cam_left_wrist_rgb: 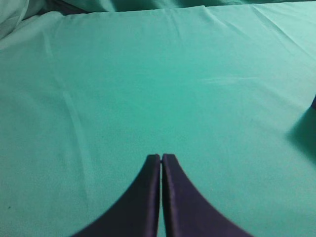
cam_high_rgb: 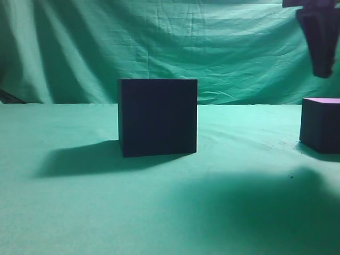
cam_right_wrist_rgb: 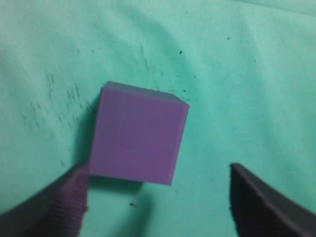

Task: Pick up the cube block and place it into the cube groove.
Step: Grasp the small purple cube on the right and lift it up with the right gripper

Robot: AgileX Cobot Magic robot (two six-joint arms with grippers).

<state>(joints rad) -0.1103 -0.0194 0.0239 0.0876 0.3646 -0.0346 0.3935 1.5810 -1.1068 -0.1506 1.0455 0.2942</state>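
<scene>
Right fingers (cam_right_wrist_rgb: 158, 197) spread wide above the cube block (cam_right_wrist_rgb: 136, 140), block at 12 o'clock; left fingers (cam_left_wrist_rgb: 161, 163) pressed together, empty, over table (cam_left_wrist_rgb: 148, 74).

The top of the large dark box (cam_high_rgb: 158, 117) lies out of sight in the exterior view, so the cube groove cannot be seen at all. The cube block (cam_high_rgb: 321, 125) is cut by that view's right edge, and the right gripper (cam_high_rgb: 320, 40) above it by the top edge; its fingertips look dark and smeared. In the left wrist view a dark sliver (cam_left_wrist_rgb: 313, 102) at the right edge is perhaps the box's corner. The right wrist view is blurred, both fingers (cam_right_wrist_rgb: 64, 207) cropped below.
</scene>
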